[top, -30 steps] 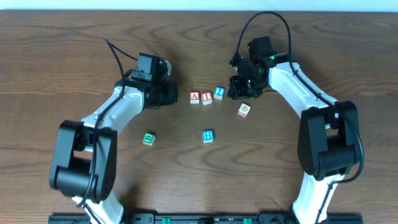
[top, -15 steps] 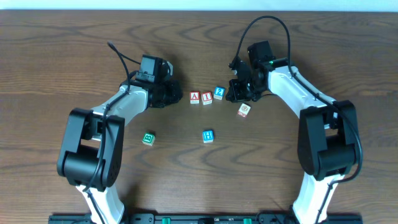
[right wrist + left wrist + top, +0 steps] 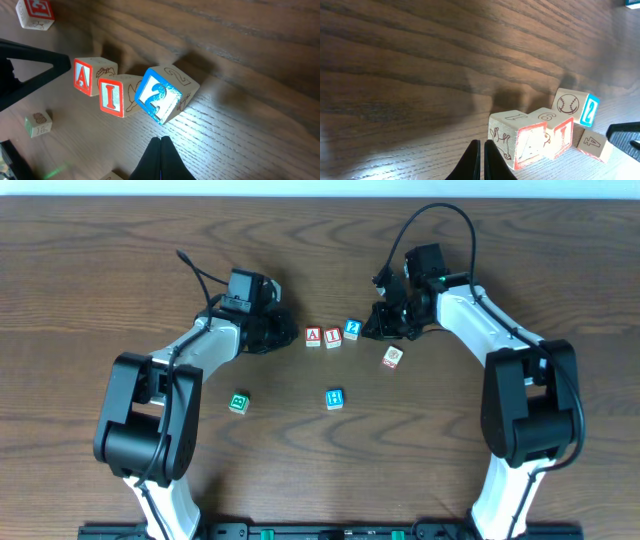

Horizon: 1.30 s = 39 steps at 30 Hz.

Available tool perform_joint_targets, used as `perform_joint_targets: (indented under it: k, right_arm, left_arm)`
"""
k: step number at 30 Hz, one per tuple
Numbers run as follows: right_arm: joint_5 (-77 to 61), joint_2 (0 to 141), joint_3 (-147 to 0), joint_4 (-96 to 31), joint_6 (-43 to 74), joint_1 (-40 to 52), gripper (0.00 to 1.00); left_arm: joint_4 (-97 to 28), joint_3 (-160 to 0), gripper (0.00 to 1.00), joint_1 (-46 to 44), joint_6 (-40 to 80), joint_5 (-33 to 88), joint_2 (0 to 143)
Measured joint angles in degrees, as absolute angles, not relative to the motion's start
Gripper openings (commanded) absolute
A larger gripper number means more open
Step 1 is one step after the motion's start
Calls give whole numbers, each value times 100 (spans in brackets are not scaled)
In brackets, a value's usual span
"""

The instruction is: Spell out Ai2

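Almost done, by the look of it: tidying the row rather than fetching letters. At mid-table, in reading order from overhead, the A block [image 3: 313, 336] a small gap from the I block [image 3: 332, 337], then the 2 block [image 3: 352, 329] just beside, set a little farther back and twisted out of square, seeming to meet the I only at a corner in the right wrist view. Just left of the A, the left gripper [image 3: 283, 332], fingers pressed together on nothing; just right of the 2, the right gripper [image 3: 378, 325], likewise pinched closed and empty. Well apart and probably unneeded: a green block [image 3: 238, 403], a blue block [image 3: 335, 399] and a pale block [image 3: 393, 357]. Next, most likely, nudge the 2 with the closed right tips, squaring it level with the I; push gently, or risk scattering the row.
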<state>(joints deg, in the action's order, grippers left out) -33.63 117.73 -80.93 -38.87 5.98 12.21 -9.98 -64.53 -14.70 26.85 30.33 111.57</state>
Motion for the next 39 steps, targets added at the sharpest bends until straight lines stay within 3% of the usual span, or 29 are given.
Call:
perform_joint_targets:
  k: [39]
  right_arm:
    - [-3555, 12092, -8093, -3498, 722, 1221, 1]
  left_arm:
    - [-757, -6453, 6, -1599, 2895, 3094, 11218]
